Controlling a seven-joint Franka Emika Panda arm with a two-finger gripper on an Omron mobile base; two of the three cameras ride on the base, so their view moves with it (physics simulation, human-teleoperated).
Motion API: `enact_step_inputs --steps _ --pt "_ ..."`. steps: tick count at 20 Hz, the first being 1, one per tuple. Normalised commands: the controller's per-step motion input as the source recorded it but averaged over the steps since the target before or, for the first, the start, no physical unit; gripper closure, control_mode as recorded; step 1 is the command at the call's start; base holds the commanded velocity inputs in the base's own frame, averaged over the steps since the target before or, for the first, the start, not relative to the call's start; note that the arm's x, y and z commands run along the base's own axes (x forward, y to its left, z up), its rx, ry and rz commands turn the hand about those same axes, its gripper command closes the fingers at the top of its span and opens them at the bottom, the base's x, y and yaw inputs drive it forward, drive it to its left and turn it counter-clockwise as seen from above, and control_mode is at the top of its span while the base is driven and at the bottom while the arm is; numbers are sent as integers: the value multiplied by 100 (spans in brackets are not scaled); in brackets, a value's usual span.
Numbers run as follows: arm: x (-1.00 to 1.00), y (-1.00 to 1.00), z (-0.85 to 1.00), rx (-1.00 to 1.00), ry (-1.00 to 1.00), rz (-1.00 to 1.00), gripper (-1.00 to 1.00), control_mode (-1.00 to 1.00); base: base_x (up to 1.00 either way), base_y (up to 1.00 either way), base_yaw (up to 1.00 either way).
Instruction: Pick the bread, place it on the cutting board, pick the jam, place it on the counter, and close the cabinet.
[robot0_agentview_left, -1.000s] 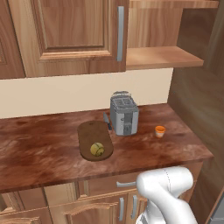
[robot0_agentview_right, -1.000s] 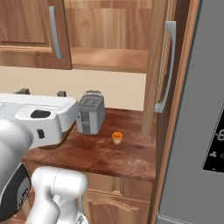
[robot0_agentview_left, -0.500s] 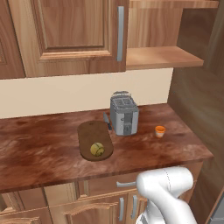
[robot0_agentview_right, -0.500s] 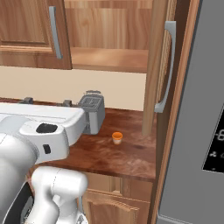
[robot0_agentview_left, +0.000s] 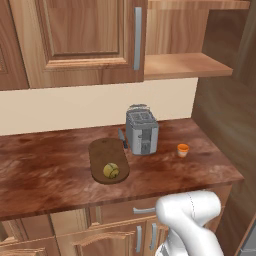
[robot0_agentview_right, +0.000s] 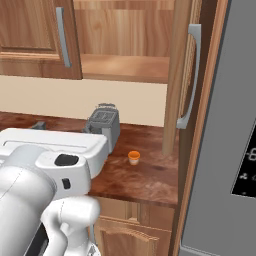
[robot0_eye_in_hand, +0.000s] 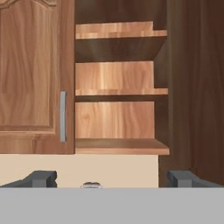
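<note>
The big upper light-brown wooden cabinet with raised-panel doors and long vertical grey bar handles stands partly open: its left door is shut flat, while the right door is swung out edge-on beside a tall grey refrigerator, leaving the bare light-wood shelves exposed. Below it runs the long reddish-brown glossy wood-grain counter, with light-wood drawers and doors beneath. On the counter lies the flat dark-brown oval wooden cutting board, just left of a boxy silver-grey toaster that stands near the back wall. The small round olive-yellow lumpy bread sits on the near end of the cutting board. The tiny squat orange jam jar stands upright on the counter to the right of the toaster, apart from it and near the open door's foot. In the hand view the two-finger gripper points at the open shelves, its dark tips spread wide apart with nothing between them
</note>
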Motion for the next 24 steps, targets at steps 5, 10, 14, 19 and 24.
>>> enact_step_inputs --steps 5,10,14,19,24 --pt "0 -14 -17 0 -1 0 -100 -100 0 0 0" --pt "0 -12 -17 0 -1 0 -100 -100 0 0 0" --pt "0 -15 -17 0 -2 0 -100 -100 0 0 0" --pt "0 -9 -19 0 -4 -3 -100 -100 0 0 0" --pt "-1 -5 -17 0 -5 -8 -100 -100 0 0 0"
